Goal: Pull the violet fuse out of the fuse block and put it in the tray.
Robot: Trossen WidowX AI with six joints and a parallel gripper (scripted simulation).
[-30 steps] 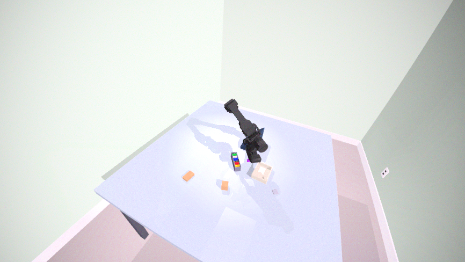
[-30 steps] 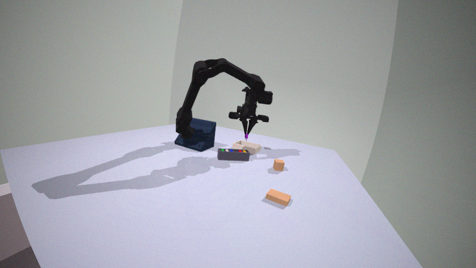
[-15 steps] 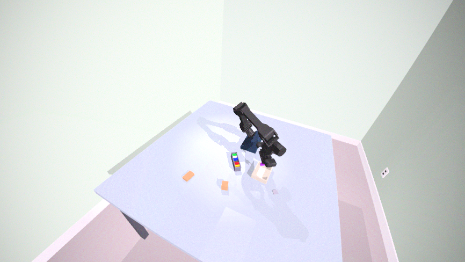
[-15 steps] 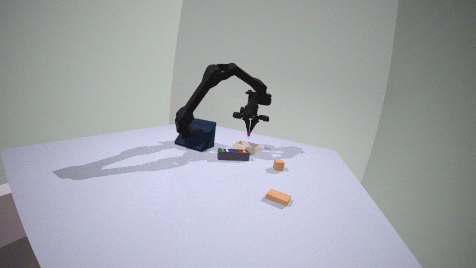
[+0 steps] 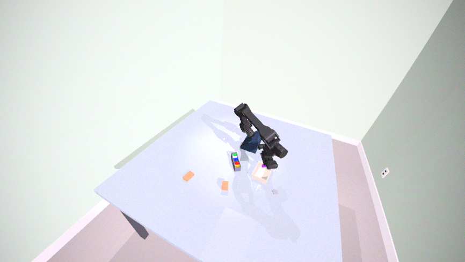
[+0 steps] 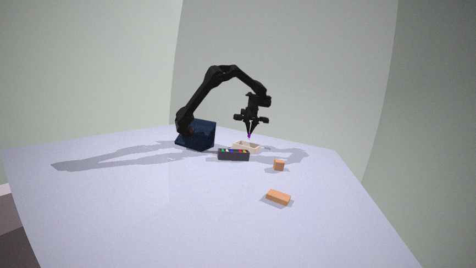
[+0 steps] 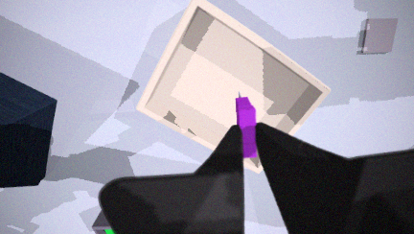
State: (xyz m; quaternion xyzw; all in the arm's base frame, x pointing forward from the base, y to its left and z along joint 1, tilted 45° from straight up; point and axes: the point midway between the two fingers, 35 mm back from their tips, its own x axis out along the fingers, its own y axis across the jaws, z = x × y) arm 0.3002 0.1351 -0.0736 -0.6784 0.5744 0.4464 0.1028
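Roughly halfway, by my judgement: left of the tray, the fuse block keeps its other fuses seated, with the violet one already out of it. Above the tray, well clear of its rim, the tool is clamped on the violet fuse, which hangs upright over the tray's pale floor in the wrist view. Lowering it and releasing are what remain. That fuse looks like a small bright purple block, its upper part hidden between the dark fingers.
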